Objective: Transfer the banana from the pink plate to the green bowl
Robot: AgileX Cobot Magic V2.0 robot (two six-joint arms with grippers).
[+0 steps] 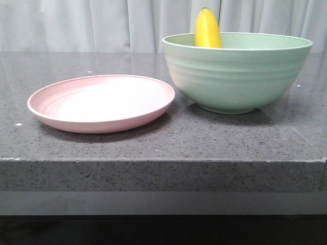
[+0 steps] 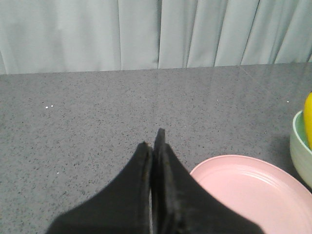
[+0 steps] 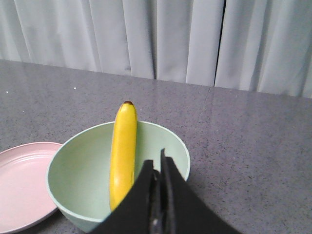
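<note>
The yellow banana [image 1: 208, 29] stands on end inside the mint-green bowl [image 1: 237, 76], leaning on the far rim with its tip poking above it. In the right wrist view the banana [image 3: 123, 151] leans against the bowl's wall [image 3: 78, 170]. The pink plate [image 1: 102, 102] sits bare to the bowl's left. My right gripper [image 3: 157, 163] is shut and empty, above the bowl's near side. My left gripper [image 2: 152, 141] is shut and empty over the table beside the plate [image 2: 253, 195]. Neither gripper shows in the front view.
The dark speckled stone table [image 1: 163, 148] ends in a front edge close to the plate and bowl. Pale curtains [image 1: 102, 23] hang behind the table.
</note>
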